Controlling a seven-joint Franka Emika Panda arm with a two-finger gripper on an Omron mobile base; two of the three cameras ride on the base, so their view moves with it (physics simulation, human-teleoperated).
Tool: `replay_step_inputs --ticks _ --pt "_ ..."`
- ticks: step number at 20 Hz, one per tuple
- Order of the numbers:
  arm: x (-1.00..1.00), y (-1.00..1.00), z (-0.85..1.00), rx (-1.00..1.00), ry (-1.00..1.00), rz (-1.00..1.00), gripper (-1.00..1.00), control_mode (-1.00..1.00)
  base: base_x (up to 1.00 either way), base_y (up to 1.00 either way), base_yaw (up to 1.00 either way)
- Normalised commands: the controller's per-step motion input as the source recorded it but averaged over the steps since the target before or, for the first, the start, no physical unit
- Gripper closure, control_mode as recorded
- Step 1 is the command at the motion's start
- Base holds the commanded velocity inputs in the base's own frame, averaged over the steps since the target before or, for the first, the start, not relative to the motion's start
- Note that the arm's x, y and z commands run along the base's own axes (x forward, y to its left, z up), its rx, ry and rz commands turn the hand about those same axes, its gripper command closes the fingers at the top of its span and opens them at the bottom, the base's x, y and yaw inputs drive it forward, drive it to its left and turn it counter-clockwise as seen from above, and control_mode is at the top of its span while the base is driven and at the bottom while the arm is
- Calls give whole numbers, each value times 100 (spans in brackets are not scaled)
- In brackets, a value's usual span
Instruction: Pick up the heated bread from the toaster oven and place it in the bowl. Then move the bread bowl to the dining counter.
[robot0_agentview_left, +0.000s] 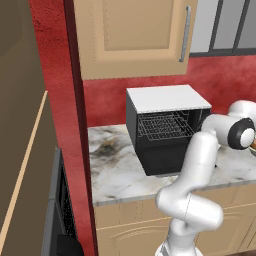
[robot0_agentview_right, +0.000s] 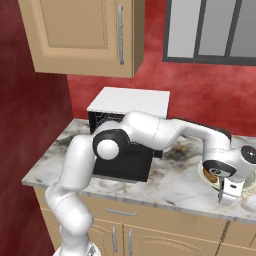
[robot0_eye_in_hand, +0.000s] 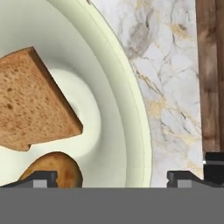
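Bread (robot0_eye_in_hand: 33, 103) already in bowl (robot0_eye_in_hand: 127, 109), left of hand view; oven (robot0_agentview_left: 167, 127) rack bare, door down. Gripper (robot0_eye_in_hand: 111, 177) spread wide over bowl rim, holding nothing. Left: grip bowl, carry to dining counter.

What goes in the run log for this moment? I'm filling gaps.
phase: bread placed | gripper: open, over bowl | bread: in bowl | toaster oven: door open | next: grasp bowl

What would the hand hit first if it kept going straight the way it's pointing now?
Most likely the bowl. The open hand points down at its inner wall, one finger over the inside, the other near the rim. The bread lies off to one side. How near the bowl is can't be judged.
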Motion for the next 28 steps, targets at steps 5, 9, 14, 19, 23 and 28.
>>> replay_step_inputs --ticks 5,9,14,19,23,28 --pt "12 0 -25 0 -10 -6 -100 -100 0 0 0" --pt "14 0 -19 0 -6 -5 -100 -100 0 0 0" --pt "9 0 -15 0 -6 -3 100 -100 0 0 0" --pt "0 0 0 0 0 0 100 -100 0 0 0" --pt "0 2 6 0 -4 -2 100 -100 0 0 0" --pt "-10 3 33 0 -9 -6 100 -100 0 0 0"
